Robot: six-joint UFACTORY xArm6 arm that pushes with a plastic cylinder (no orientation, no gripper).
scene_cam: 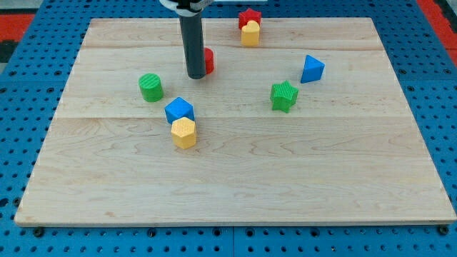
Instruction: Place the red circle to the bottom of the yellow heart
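Observation:
The red circle (208, 61) sits near the board's top middle, mostly hidden behind my dark rod. My tip (195, 75) rests on the board right at the circle's left side, touching or nearly so. The yellow heart (250, 33) stands at the view's top, right of the rod, with a red star (249, 17) directly above and against it. The red circle lies to the left of and below the yellow heart.
A green cylinder (151, 87) is left of my tip. A blue cube (179, 110) and a yellow hexagon (184, 133) sit together below it. A green star (284, 96) and a blue triangle (311, 69) lie to the right on the wooden board (235, 178).

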